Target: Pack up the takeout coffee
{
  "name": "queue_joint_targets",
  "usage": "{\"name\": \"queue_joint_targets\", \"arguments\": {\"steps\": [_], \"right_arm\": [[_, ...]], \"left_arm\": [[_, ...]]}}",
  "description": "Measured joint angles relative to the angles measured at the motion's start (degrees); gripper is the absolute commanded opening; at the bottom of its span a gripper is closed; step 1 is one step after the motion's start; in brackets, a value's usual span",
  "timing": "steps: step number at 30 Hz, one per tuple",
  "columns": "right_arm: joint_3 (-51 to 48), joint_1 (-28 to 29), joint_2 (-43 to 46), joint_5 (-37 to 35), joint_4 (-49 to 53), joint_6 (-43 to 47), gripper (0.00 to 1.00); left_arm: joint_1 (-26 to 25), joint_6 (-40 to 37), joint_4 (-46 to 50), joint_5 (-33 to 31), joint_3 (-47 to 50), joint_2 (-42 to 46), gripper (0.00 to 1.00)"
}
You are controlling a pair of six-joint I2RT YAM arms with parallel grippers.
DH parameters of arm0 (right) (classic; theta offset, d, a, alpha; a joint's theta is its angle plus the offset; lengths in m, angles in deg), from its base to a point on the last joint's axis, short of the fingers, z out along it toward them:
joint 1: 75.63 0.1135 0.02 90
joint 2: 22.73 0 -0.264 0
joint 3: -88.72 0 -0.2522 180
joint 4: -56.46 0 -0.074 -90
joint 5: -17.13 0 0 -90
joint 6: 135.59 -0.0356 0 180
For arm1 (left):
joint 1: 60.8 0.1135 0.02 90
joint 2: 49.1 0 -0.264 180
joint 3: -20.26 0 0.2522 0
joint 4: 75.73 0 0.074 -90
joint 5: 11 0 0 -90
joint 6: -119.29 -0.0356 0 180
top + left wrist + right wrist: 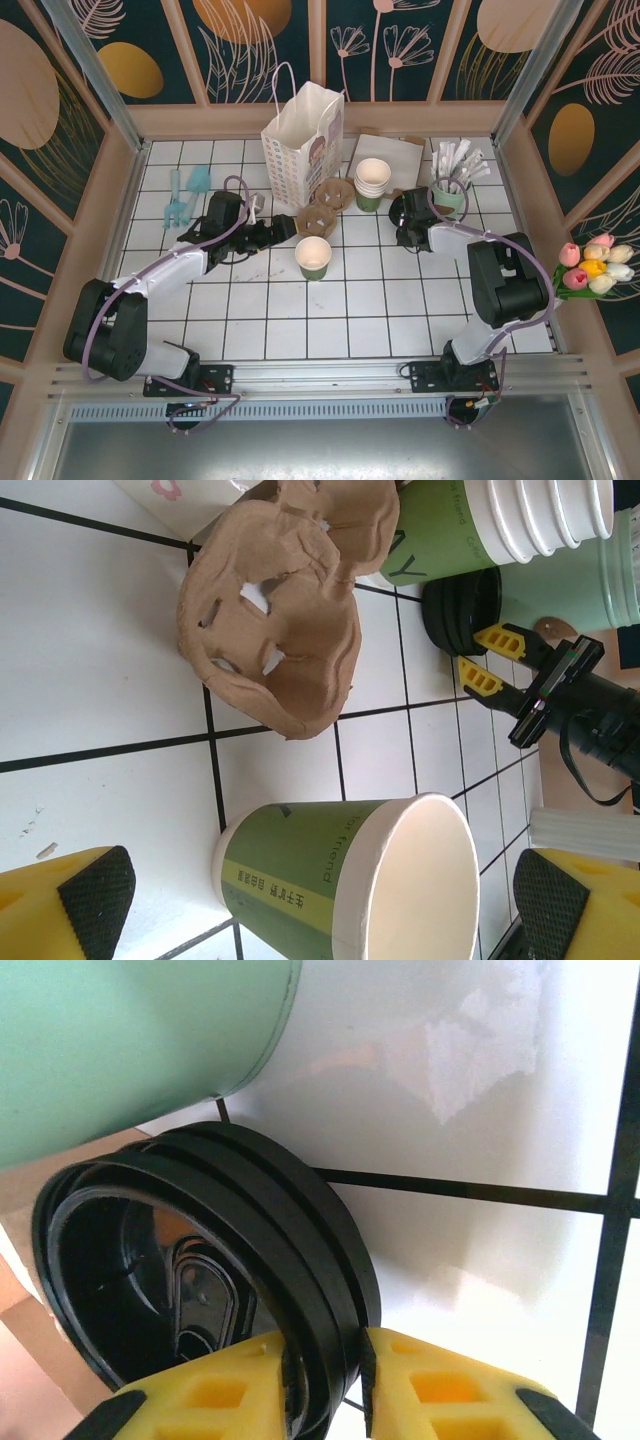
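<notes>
Top view: the open cup stands mid-worktop, just right of the left pincer.

Left wrist: the fingers are spread wide, with the cup ahead between them.

Right wrist: the right pincer seems clamped on the rim of the stacked black lids, beside a mint tub.

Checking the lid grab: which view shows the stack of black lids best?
Right wrist: the black lids sit close up, one rim between the fingertips of the right gripper. Left wrist shows them small, edge-on. In top external they blend into the dark gripper.
</notes>
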Motion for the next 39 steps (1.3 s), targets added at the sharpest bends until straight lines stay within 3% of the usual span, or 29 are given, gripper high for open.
{"name": "queue_joint_targets", "arguments": {"steps": [10, 14, 17, 26, 31, 39], "right_arm": [[0.0, 0.0, 0.9, -0.1, 0.2, 0.7, 0.18], [0.0, 0.3, 1.3, -0.2, 0.5, 0.7, 0.28], [0.0, 0.7, 1.5, -0.4, 1.3, 1.1, 0.29], [0.0, 0.8, 1.5, -0.5, 2.7, 1.7, 0.22], [0.0, 0.8, 1.5, -0.7, 2.8, 2.5, 0.11], [0.0, 0.8, 3.6, -1.6, 3.9, 5.3, 0.09]], "left_arm": [[0.0, -0.3, 0.0, 0.0, 0.0, 0.0, 0.99], [0.0, -0.5, 0.0, 0.0, 0.0, 0.0, 0.99], [0.0, -0.7, 0.0, 0.0, 0.0, 0.0, 0.99], [0.0, -0.9, 0.0, 0.0, 0.0, 0.0, 0.99], [0.0, -0.9, 0.0, 0.0, 0.0, 0.0, 0.99], [0.0, -1.1, 0.0, 0.0, 0.0, 0.0, 0.99]]}}
